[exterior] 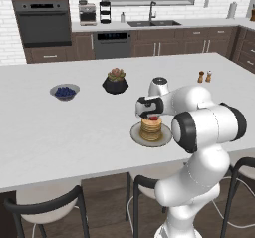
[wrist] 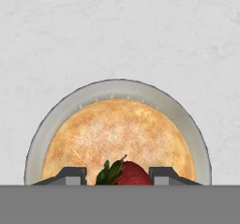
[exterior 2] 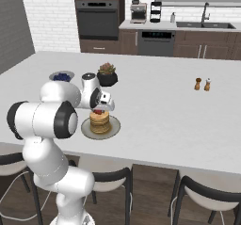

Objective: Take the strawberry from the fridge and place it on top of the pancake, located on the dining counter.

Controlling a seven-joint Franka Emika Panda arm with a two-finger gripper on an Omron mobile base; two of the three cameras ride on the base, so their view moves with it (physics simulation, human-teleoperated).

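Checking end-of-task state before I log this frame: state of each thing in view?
Small red strawberry: on the pancake stack, between the fingers, a gap on the left side only.
Golden-tan pancake stack: upright on the round grey plate.
Hand: open, just above the stack.
Grey bowl: holds blueberries.
White dining counter: carries the plate and bowl.

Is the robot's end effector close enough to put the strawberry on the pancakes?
Probably yes. The end effector hangs right above the pancake with the strawberry between its fingertips, and nothing sits between them.
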